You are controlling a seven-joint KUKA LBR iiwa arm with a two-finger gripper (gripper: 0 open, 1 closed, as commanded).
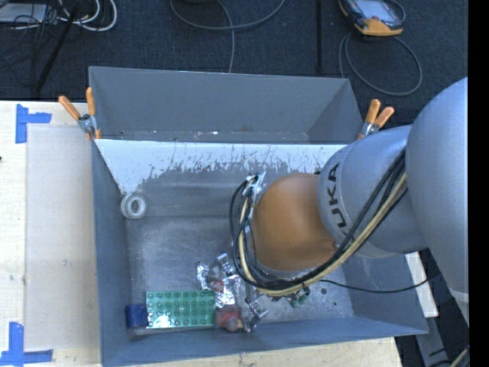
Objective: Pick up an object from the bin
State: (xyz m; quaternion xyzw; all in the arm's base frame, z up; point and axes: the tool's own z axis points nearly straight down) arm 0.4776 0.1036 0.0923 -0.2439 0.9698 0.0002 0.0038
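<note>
**Near the front wall of the grey metal bin (221,121), end effector (244,308) low among clutter**

A crumpled silver foil wad (208,274) and a small reddish-brown lump (227,319) lie just beside the end effector. Whether it is apart or together cannot be told. Left of the lump lie a flat green studded plate (181,310) and a blue block (136,316). A grey ring (134,206) sits well apart.

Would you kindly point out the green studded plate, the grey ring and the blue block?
green studded plate (181,310): camera view, its middle.
grey ring (127,206): camera view, its rim.
blue block (137,316): camera view, its top.
</note>
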